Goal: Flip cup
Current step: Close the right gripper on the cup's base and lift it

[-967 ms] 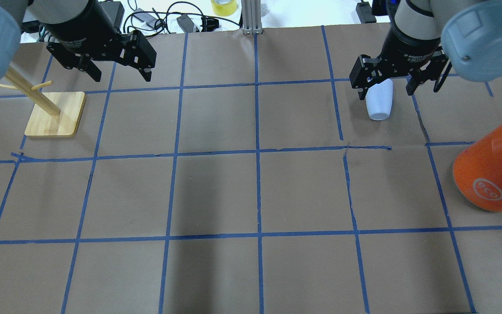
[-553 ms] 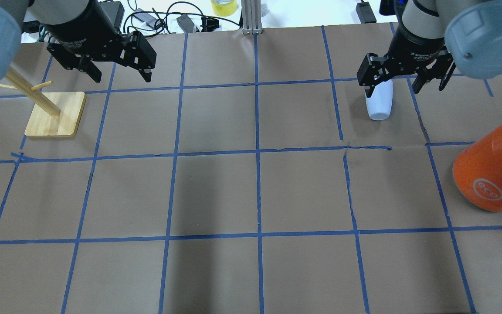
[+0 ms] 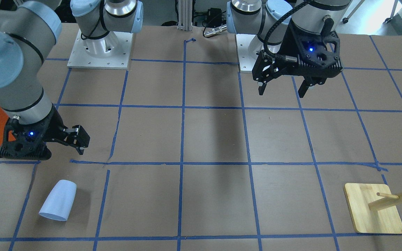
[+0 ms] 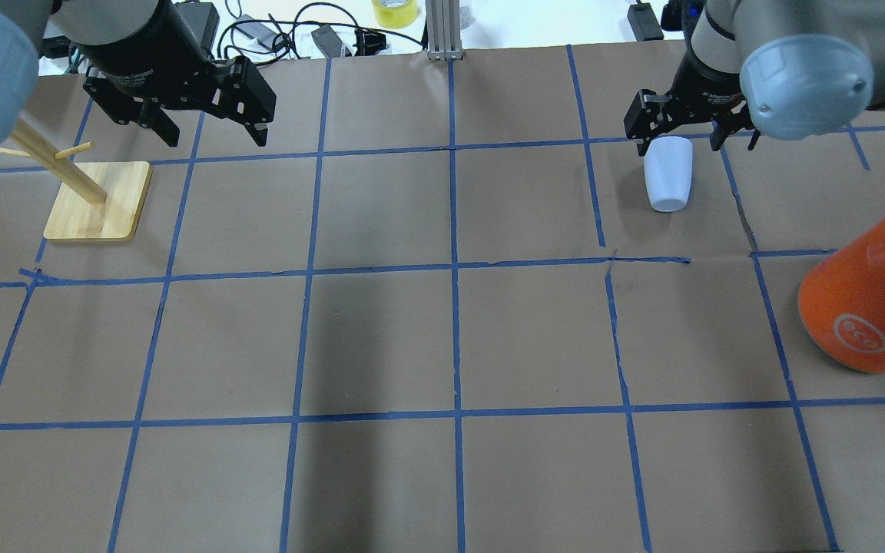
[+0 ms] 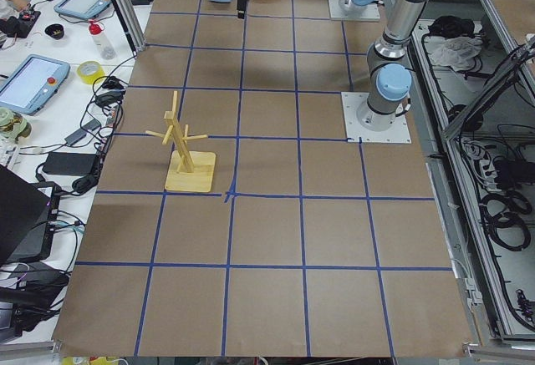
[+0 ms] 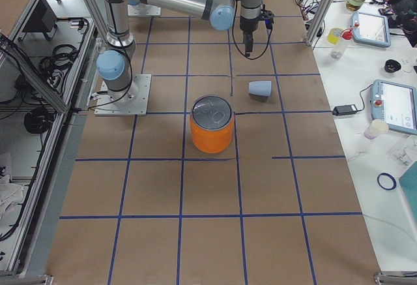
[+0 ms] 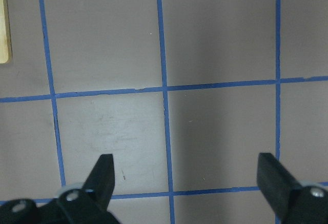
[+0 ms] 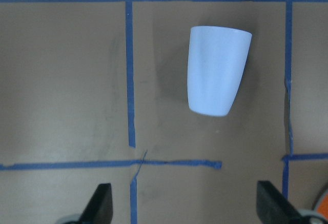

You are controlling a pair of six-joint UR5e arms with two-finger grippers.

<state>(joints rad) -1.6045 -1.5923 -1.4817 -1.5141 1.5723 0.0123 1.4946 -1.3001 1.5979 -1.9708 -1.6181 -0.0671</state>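
Note:
The pale blue-white cup [image 4: 668, 177] lies on its side on the brown paper, wide rim pointing away from the robot. It also shows in the front view [image 3: 58, 200], the right wrist view [image 8: 218, 70] and the right side view [image 6: 260, 89]. My right gripper [image 4: 681, 142] hangs open above the table close to the cup and does not touch it; its open fingers frame the bottom of the wrist view [image 8: 187, 203]. My left gripper [image 4: 216, 130] is open and empty far off on the other side, as its wrist view [image 7: 187, 175] shows.
A large orange can [image 4: 865, 307] with a silver top stands at the right edge, nearer the robot than the cup. A wooden peg stand [image 4: 97, 201] stands at the far left, below the left gripper. Cables and a yellow tape roll [image 4: 394, 11] lie beyond the table's far edge.
My right gripper has come down toward the cup and stays open. The cup and the left arm have not moved.

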